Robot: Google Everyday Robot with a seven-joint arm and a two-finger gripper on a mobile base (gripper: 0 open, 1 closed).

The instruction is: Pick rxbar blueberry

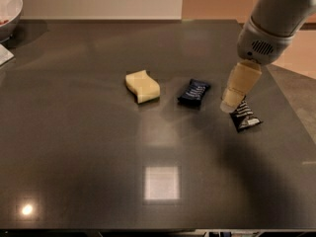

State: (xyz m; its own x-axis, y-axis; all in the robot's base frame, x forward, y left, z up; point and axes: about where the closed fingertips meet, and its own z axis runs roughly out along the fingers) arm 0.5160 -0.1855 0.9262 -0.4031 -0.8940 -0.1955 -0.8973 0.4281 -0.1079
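Navy-blue, the rxbar blueberry [194, 93] is lying on the dark surface [98, 157] between a yellow sponge [142, 86] and a black bar wrapper [245, 117]. The pincer [229, 104] is hanging just right of it, over the black wrapper's upper end; whether it is apart or together cannot be told.

Kitchen-like setting: dark glossy countertop [98, 181]; white bowl [7, 13] at its corner; yellow sponge [142, 86]; gripper [230, 104] above its right side

On the dark grey glossy worktop [89, 147] lie a pale yellow wavy sponge [142, 86], a small dark navy-blue rxbar blueberry wrapper [194, 93] near its right, and a crinkled black bar wrapper [245, 117]. The pale tan gripper [230, 102] hangs between the two wrappers, covering the black one's upper end
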